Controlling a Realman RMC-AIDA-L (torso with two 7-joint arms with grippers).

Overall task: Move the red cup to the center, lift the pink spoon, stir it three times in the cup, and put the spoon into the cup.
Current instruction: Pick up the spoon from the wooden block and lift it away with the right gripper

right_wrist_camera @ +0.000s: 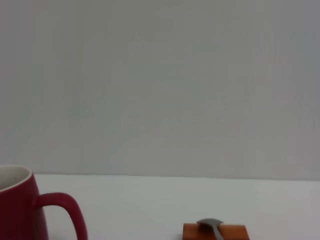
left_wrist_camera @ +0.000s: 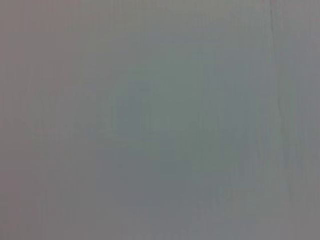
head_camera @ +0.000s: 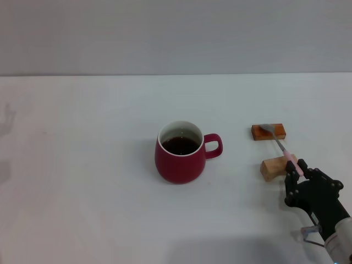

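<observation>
So the right hand (head_camera: 301, 171) is down at the near end of the pink spoon (head_camera: 283, 150), black fingers (head_camera: 292, 177) bracketing the tip of the pink handle, but I honestly cannot tell whether they've clamped on it or are just sitting around it. The spoon lies bridged across two wooden blocks ahead of the hand: the light block (head_camera: 278, 167) right at the fingertips under the handle, the darker orange block (head_camera: 269, 131) farther out under the silver bowl. The red cup (head_camera: 181, 152) sits off to the hand's left, well apart, roughly mid-bench (head_camera: 82, 192), handle pointing back toward the spoon, dark liquid inside. The left hand isn't visible anywhere. My worry: that handle is slim and the hold is right at its very end, so if the pinch is shallow the spoon could pivot or slip out on the lift, or the fingers could nudge the light block and roll the spoon off. Later on, a tilted spoon could clip the cup rim and slosh the drink. The head view is the only one showing the hand and the light block; the right wrist view just gives the cup's side and handle, the orange block and spoon bowl low down; the left wrist view shows only blank grey.
</observation>
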